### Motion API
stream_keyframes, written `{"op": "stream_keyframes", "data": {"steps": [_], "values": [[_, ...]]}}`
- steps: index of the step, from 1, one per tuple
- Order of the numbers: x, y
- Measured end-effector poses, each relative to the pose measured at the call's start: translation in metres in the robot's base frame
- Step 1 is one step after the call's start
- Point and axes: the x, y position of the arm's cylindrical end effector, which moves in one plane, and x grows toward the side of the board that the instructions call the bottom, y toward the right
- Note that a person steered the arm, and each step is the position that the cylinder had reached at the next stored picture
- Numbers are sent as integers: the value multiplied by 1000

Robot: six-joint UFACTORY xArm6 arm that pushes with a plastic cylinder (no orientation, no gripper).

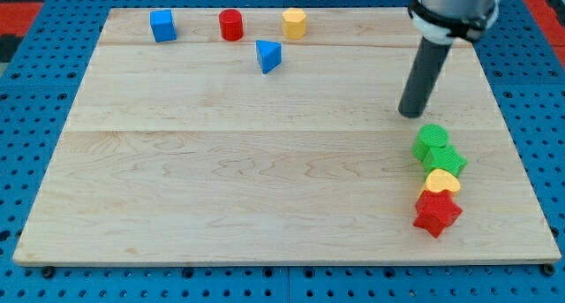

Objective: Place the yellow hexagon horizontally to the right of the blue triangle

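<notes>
The yellow hexagon [295, 23] sits near the view's top, a little right of centre. The blue triangle [268, 56] lies just below and to the left of it, a small gap apart. My tip [410, 114] rests on the board far to the right of both, well below the hexagon and just above the green blocks at the right.
A blue cube [162, 26] and a red cylinder [230, 25] stand in the top row left of the hexagon. At the right, a green cylinder [431, 138], a green block [444, 160], a yellow heart [442, 182] and a red star [437, 213] form a column.
</notes>
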Motion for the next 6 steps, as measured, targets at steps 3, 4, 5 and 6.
{"op": "stream_keyframes", "data": {"steps": [3, 4, 5, 6], "values": [[-174, -57], [-205, -93], [-204, -128], [-204, -172]]}}
